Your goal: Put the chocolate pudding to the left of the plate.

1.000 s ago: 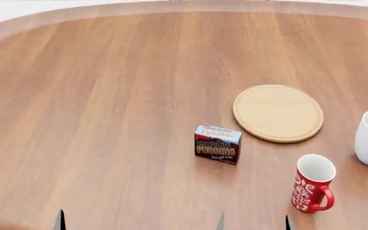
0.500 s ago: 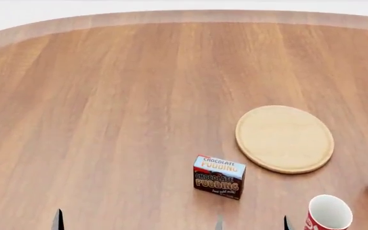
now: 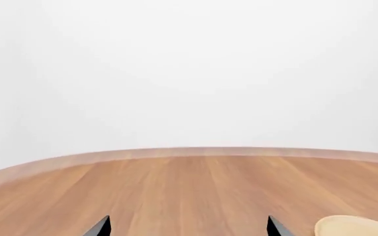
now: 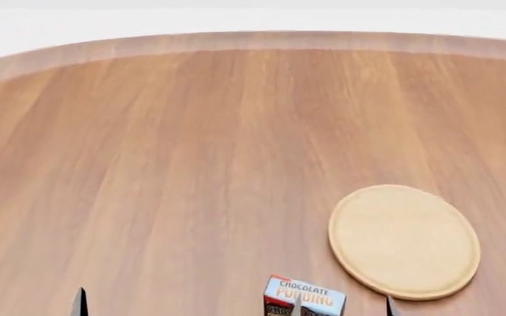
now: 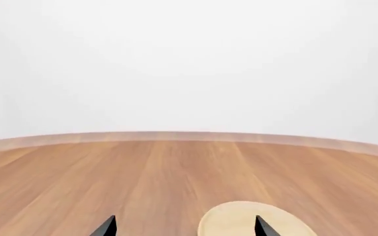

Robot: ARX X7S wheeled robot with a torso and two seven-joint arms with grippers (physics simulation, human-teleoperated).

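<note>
Pudding [image 4: 304, 296] standing on edge on the table [image 4: 147, 164], just left of and nearer than the plate [image 4: 403, 240], apart from it, long axis running sideways, lettering facing the robot. Plate carrying nothing. Left gripper [image 3: 187, 227] and right gripper [image 5: 185, 227] both spreading wide, holding nothing.

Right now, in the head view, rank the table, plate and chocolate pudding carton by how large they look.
1. Table, fills most of the view.
2. Plate.
3. Chocolate pudding carton, smallest, though the picture's bottom edge cuts it off, so only its top shows.
</note>
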